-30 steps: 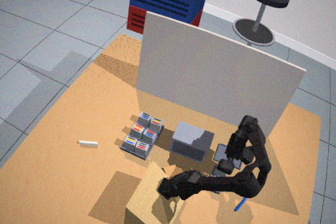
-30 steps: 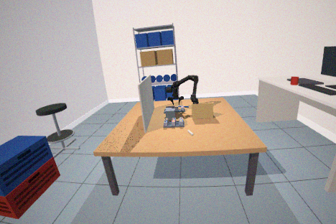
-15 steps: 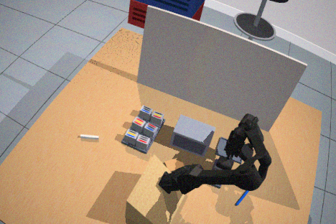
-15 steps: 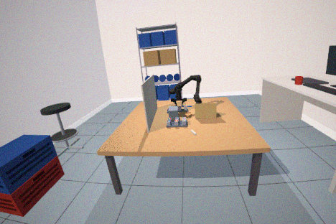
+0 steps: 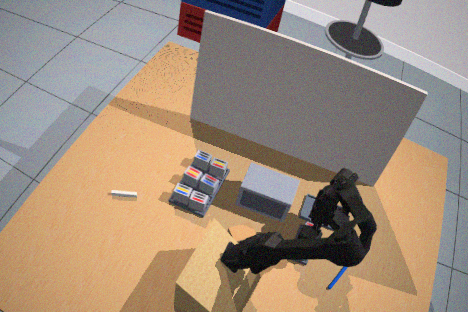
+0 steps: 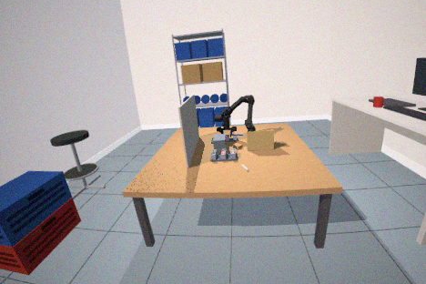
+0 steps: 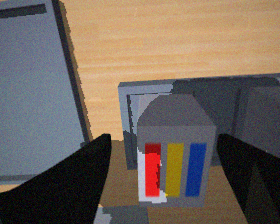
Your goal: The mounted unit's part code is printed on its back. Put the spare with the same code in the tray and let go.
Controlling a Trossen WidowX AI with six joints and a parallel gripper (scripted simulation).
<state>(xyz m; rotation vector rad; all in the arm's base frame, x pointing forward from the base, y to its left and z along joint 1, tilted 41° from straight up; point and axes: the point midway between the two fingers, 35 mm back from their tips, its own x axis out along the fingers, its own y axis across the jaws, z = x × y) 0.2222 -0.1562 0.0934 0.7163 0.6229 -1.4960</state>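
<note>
Top view: the gripper (image 5: pixel 312 224) is mostly hidden under the arm, just right of the mounted unit (image 5: pixel 268 190), well away from the six-slot rack (image 5: pixel 199 183). Exterior view: too small, nothing can be told about the fingers. Wrist view: the jaws are spread wide with nothing gripped, and the red-yellow-blue spare (image 7: pixel 173 150) is framed dead ahead between them, touched by neither. It's stood against a gray holder (image 7: pixel 128 97), striped face toward the camera, long axis along the stripes.

Wooden table (image 5: pixel 90 240) carries panel (image 5: pixel 300 105) (upright), tray (image 7: pixel 125 107).
</note>
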